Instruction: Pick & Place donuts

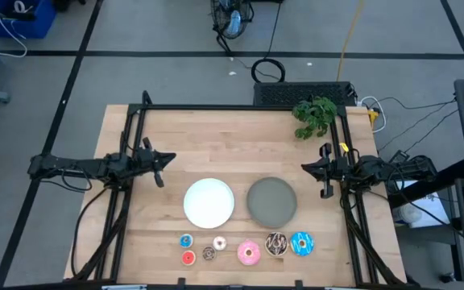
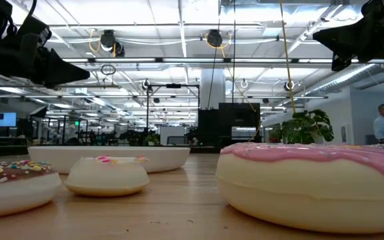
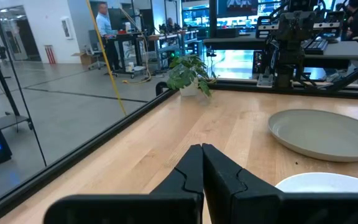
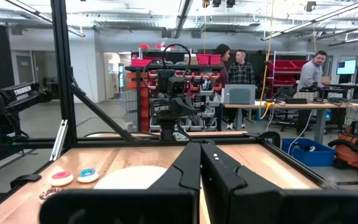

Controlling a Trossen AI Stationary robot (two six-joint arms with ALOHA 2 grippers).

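Observation:
Several toy donuts lie in a row near the table's front edge: tiny blue (image 1: 186, 240), red (image 1: 188, 258), brown (image 1: 209, 254) and white-pink (image 1: 219, 243), then larger pink (image 1: 249, 253), chocolate (image 1: 276, 243) and bright blue (image 1: 301, 243). The low view shows the brown (image 2: 9, 183), white-pink (image 2: 107, 175) and pink (image 2: 325, 180) ones lying flat on the wood. My left gripper (image 1: 161, 163) is shut and hovers level at the table's left side. My right gripper (image 1: 322, 173) is also shut, at the right side. Both are well behind the donuts, with nothing between their fingers (image 3: 202, 152) (image 4: 201, 149).
A white plate (image 1: 209, 201) and a grey plate (image 1: 271, 201) sit side by side mid-table, between the grippers and the donut row. A small green plant (image 1: 314, 115) stands at the far right corner. Black frame rails (image 1: 240, 107) run along the table's edges.

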